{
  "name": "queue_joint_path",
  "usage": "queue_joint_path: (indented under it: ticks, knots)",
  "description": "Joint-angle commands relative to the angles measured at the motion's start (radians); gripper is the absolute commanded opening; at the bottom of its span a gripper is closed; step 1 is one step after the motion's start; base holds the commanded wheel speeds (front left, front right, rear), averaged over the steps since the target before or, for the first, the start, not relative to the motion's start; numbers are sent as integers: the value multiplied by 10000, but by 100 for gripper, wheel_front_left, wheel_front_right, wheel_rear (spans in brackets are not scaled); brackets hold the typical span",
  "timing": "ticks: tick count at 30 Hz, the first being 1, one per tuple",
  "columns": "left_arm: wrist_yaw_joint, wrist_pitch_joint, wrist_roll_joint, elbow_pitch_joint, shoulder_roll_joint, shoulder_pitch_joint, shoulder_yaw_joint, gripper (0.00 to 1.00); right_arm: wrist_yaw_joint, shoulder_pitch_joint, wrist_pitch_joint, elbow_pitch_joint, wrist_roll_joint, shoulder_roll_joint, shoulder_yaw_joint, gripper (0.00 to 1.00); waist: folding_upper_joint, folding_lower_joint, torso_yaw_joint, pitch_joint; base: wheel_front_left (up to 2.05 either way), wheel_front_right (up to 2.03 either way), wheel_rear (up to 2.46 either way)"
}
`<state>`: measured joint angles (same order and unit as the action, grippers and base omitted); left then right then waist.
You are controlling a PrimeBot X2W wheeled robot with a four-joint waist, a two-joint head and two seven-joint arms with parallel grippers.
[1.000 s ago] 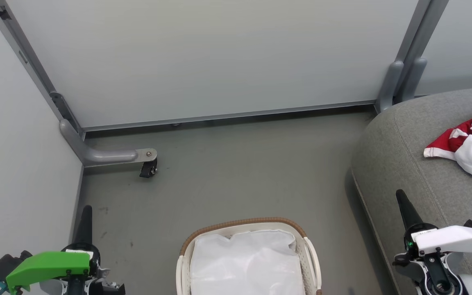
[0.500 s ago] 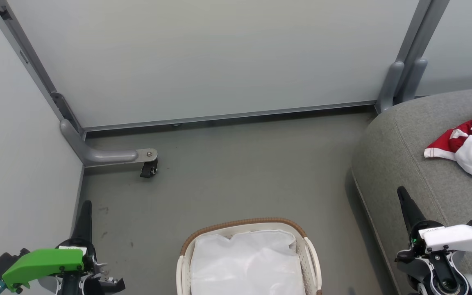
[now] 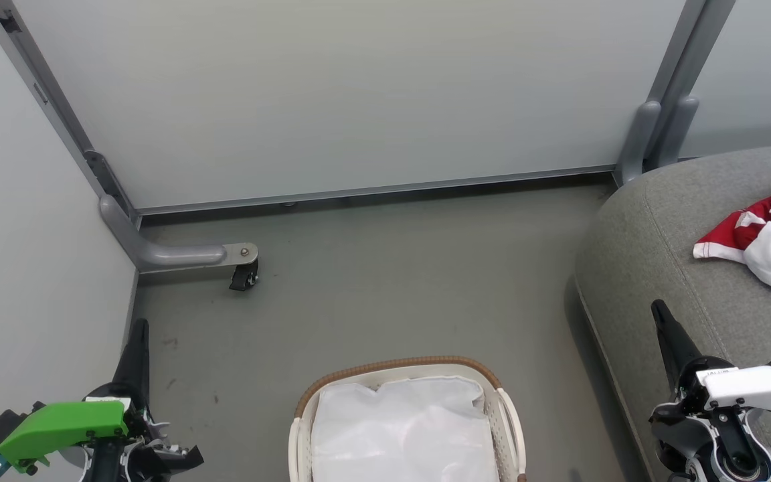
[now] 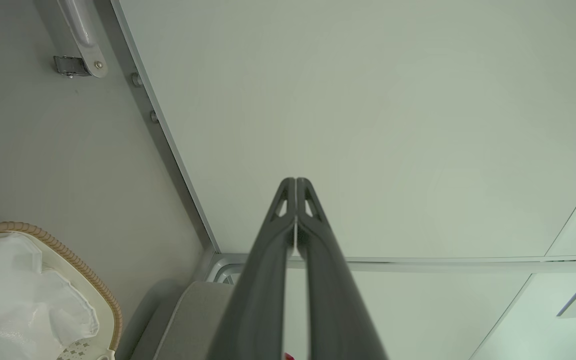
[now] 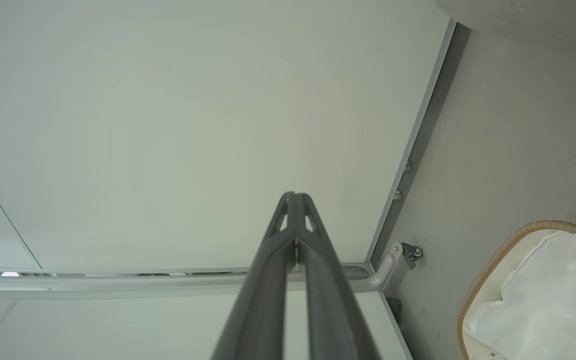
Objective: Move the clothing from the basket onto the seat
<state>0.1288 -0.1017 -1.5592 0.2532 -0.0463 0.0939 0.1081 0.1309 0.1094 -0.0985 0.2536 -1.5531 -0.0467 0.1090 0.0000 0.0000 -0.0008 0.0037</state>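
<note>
Last second: both arms moved, nothing else did. On the left gripper, left of the basket, the green wrist housing has risen slightly in the head view and the finger points further up-frame. The right gripper, right of the basket, shows the same pattern. I read that as both arms settling back to rest, not reaching.

Both finger pairs are pressed together with nothing between them (wrist views agree: tips meet, bare wall panel beyond).

The clothing is a red and white bundle lying on the seat, well right of the basket and beyond it. It hasn't shifted. The frame edge crops it, so I can't say how much is there.

Inside the basket I see the white liner, crumpled, with no red in the visible part. The basket's near end is cut off by the frame, so I can't vouch for it.

My read: the transfer is done or close to it, and the arms backing off fits that. Anything left would be under the liner folds or in the cropped end. I'd tip the head down and check before calling it complete.
</note>
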Motion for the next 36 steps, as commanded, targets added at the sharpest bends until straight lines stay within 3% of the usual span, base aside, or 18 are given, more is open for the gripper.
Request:
queue_joint_path:
  ticks: [1, 36]
  knots:
    - [33, -43, -198, -75, -68, 195, 60, 0, -3, -17, -90, -72, -208, -60, 41, 0, 0, 0, 2, -1, 0, 0, 0]
    - [35, -157, -550, -95, -70, 199, 78, 0, -3, -24, -184, -117, -614, -63, 68, 0, 0, 0, 8, -6, 0, 0, 0]
